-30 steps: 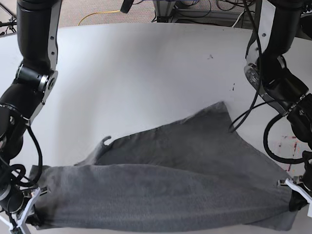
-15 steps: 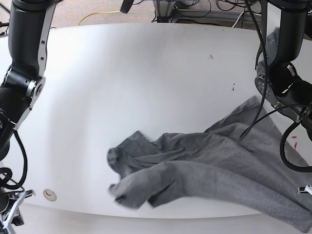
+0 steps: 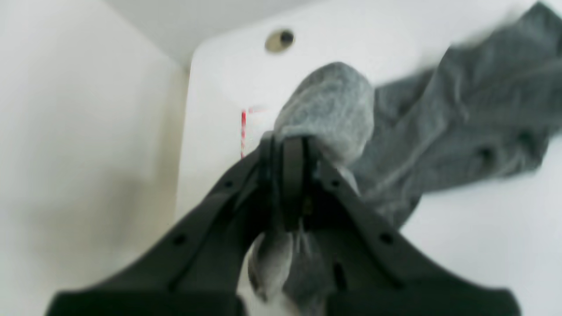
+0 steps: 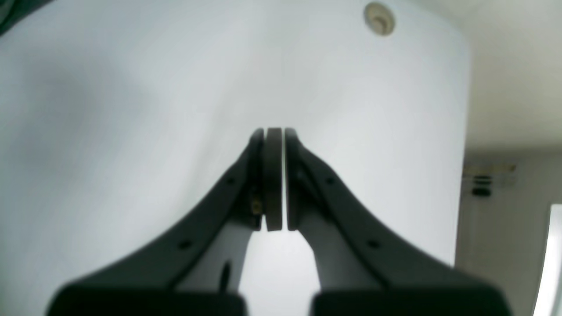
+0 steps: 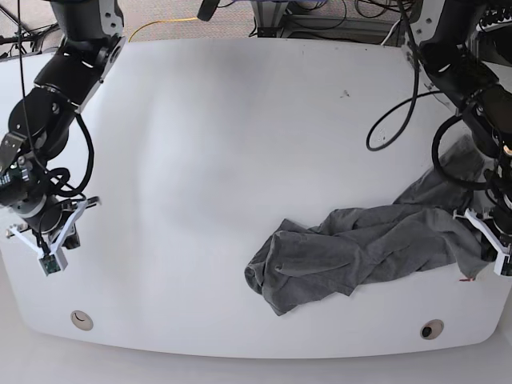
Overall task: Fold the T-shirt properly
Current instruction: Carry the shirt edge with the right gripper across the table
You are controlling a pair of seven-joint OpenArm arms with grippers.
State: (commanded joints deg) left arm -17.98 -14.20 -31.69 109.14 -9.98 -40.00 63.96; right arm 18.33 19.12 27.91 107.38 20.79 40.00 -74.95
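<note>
t-shirt [image 5: 364, 248] lies crumpled on bench [image 5: 224, 160], right-front area in base view, long axis roughly left-right, rising toward left gripper [image 5: 486, 240], whose fingers are clamped on its end. right gripper [image 4: 274, 131] fingers closed, holding nothing, well apart.

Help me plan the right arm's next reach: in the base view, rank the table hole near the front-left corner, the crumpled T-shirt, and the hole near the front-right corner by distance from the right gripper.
From the right gripper:
1. Front-left hole, just below it.
2. T-shirt, mid-right of the table.
3. Front-right hole, far side.
</note>
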